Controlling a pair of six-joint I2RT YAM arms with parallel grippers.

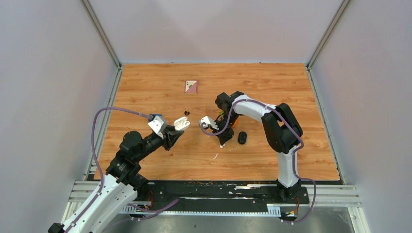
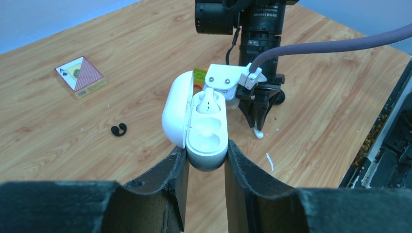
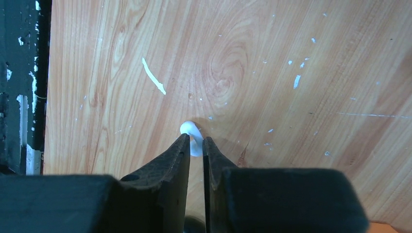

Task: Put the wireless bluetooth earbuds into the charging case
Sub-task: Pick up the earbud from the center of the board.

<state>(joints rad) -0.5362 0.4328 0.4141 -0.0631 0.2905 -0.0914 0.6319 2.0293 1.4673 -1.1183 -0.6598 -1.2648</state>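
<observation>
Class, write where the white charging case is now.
The charging case is centre of the left wrist view, lid open, clamped in the left gripper.

Both arms reach inward, each end effector closed or nearly closed on something small.

The left arm stretches low from its base toward two o'clock, its left end effector held level with fingers pressed on either side of the open charging case. The right arm rises elbow-high and folds toward ten o'clock. Its wrist tips the right end effector down at a slant, fingertips nearly together on a white earbud at the counter.
</observation>
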